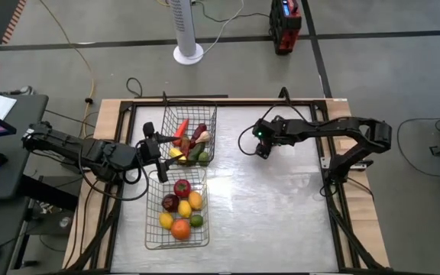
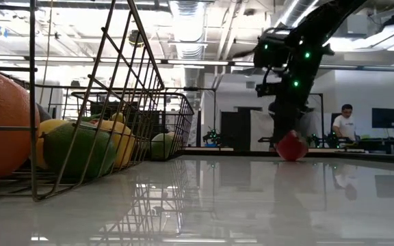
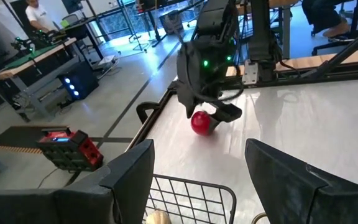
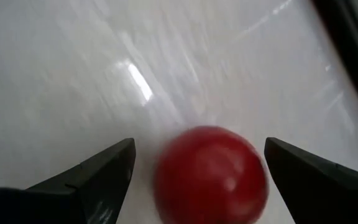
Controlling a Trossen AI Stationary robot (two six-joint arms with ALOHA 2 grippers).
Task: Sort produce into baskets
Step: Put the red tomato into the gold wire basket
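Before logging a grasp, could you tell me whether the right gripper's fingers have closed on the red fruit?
No, the right gripper straddles the red fruit with open fingers.

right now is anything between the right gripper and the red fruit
Nothing visible. The right gripper is open with the red fruit on bare table between its fingers, a gap showing on each side.

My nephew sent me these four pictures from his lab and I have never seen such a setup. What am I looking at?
Two robot arms at a table, sorting fruit and vegetables into two wire baskets. One picture looks down from overhead, one looks level across the table, and two come from cameras on the arms' wrists. The right gripper stands open around a red fruit lying on the table, not yet gripping it. The left gripper hovers over the far basket, open and empty.
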